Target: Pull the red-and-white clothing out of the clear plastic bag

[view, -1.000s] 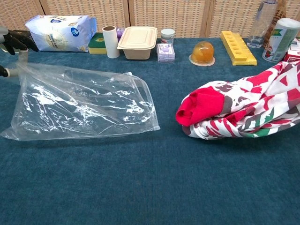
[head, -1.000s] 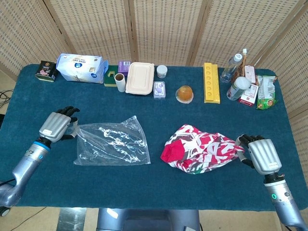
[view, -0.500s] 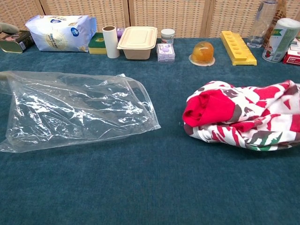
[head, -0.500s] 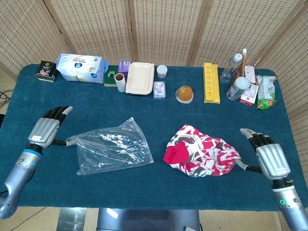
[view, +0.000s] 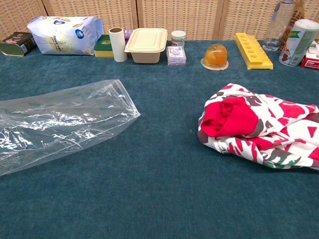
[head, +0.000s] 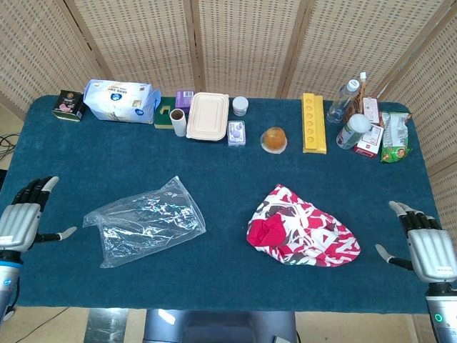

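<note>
Both hands were released: the left hand [head: 20, 223] at the frame's left edge, the right hand [head: 428, 246] lower right. The clothing [head: 303, 227] lay right of centre, apart from the flat bag [head: 143, 221]. A careless sweep could likely drag either.

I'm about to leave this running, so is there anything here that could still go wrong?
Little, I think: the red-and-white clothing lies outside the clear plastic bag, and both the left hand and right hand are open, off to the sides. The light, empty bag could perhaps slide or snag if an arm sweeps back across.
</note>
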